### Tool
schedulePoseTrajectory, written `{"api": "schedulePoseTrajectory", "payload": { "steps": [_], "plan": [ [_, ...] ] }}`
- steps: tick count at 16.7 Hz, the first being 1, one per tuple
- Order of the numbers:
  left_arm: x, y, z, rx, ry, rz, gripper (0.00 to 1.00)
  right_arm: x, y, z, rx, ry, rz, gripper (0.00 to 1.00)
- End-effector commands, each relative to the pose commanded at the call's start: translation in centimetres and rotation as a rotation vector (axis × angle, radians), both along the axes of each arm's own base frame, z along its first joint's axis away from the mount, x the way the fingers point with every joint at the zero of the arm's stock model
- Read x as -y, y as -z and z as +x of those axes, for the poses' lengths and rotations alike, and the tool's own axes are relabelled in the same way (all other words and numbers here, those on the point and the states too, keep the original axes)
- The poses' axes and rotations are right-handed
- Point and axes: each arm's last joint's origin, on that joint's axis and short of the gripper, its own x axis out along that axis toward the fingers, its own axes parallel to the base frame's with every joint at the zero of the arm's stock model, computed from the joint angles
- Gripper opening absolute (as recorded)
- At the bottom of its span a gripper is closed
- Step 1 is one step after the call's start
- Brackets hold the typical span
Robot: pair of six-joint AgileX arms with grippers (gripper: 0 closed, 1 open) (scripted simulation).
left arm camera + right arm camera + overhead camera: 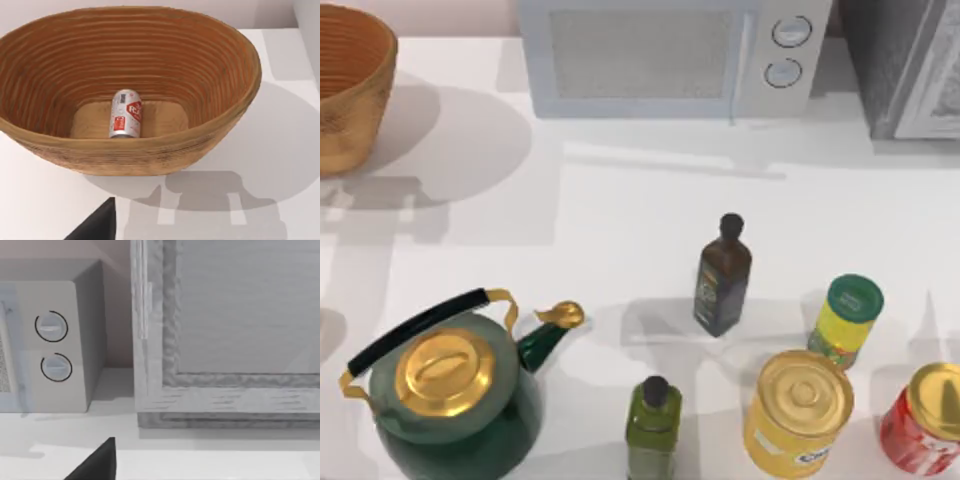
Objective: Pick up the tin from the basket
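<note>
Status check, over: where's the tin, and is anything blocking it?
Tin lies on its side on the floor of the basket, untouched. Left wrist camera looks into the basket; the tin lies uncovered. Kettle and cans stand well apart.

A dark fingertip of the left gripper (95, 225) juts into the left wrist view, held above the table near its far left corner. A dark fingertip of the right gripper (95, 464) hangs above the table's far right edge.
</note>
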Motion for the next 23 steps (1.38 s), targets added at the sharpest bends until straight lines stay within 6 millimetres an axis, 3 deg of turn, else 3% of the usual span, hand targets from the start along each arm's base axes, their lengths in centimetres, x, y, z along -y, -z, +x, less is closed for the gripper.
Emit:
{"api": "schedulePoseTrajectory", "payload": {
  "steps": [3, 5, 9, 12, 17, 19, 23],
  "plan": [
    [-1.5, -1.2, 6.6, -0.16, 0.004, -0.008, 1.0, 0.0, 0.0, 0.0, 0.0, 0.0, 0.0, 1.0],
    [-2.8, -0.8, 11.2, -0.265, 0.007, -0.018, 1.0, 0.0, 0.0, 0.0, 0.0, 0.0, 0.0, 1.0],
    [-5.5, 2.6, 19.3, -0.455, 0.015, -0.045, 1.0, 0.0, 0.0, 0.0, 0.0, 0.0, 0.0, 1.0],
    [-7.3, 6.5, 23.6, -0.574, 0.022, -0.069, 1.0, 0.0, 0.0, 0.0, 0.0, 0.0, 0.0, 1.0],
    [-9.2, 12.2, 27.3, -0.703, 0.031, -0.099, 1.0, 0.0, 0.0, 0.0, 0.0, 0.0, 0.0, 1.0],
    [-9.5, 13.1, 27.7, -0.722, 0.033, -0.105, 1.0, 0.0, 0.0, 0.0, 0.0, 0.0, 0.0, 1.0],
    [-9.5, 13.3, 27.8, -0.725, 0.033, -0.105, 1.0, 0.0, 0.0, 0.0, 0.0, 0.0, 0.0, 1.0]
  ]
}}
